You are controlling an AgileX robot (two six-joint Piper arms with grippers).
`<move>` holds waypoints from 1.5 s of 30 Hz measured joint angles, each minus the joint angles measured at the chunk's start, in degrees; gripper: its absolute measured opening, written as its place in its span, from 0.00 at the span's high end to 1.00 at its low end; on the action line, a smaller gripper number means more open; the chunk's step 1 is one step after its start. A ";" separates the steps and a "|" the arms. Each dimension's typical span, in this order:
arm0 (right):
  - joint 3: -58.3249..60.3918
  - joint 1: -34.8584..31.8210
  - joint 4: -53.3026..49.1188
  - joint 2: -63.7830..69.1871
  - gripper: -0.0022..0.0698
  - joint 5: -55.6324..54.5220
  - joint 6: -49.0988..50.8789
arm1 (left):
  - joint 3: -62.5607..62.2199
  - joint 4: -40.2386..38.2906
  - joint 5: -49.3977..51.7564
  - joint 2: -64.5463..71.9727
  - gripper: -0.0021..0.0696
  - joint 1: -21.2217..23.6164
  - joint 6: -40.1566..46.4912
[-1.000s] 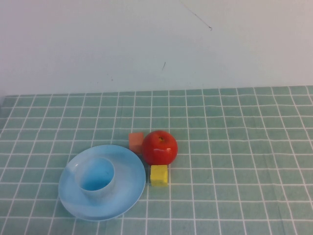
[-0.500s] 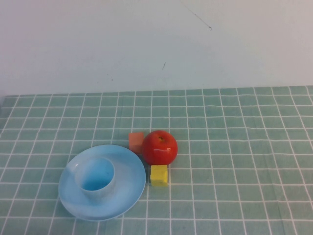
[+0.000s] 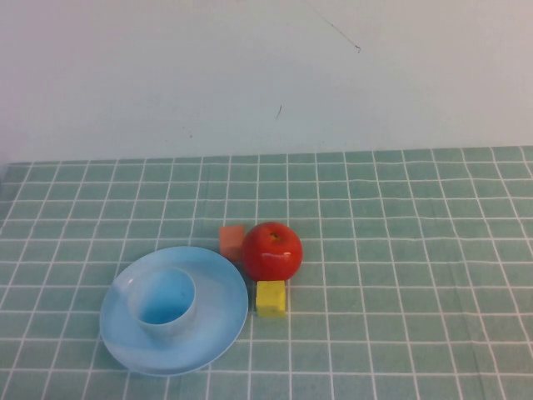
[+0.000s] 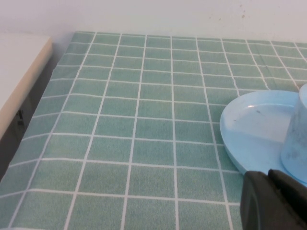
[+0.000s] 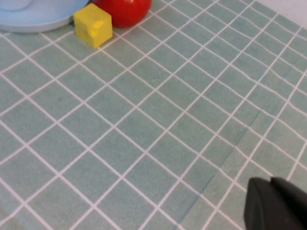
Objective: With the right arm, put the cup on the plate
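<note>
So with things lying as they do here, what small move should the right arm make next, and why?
Probably none beyond sinking back to rest: the cup already stands upright on the plate. The right gripper is off over bare cloth, away from the yellow block and apple; the left gripper sits near the plate's edge.

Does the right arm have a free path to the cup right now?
Probably not directly: the cup sits on the plate, with the apple and yellow block on its right. Right gripper and left gripper hang back.

The cup (image 3: 165, 303) and plate (image 3: 218, 321) look like smooth, faintly glossy plastic. The apple (image 3: 271, 250) is shiny. The checked tablecloth (image 3: 416, 250) looks matt and creased.
</note>
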 joint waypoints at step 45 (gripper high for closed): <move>18.88 -38.82 24.00 -27.69 0.97 -6.80 -26.68 | 0.00 0.00 0.00 0.00 0.97 0.00 0.00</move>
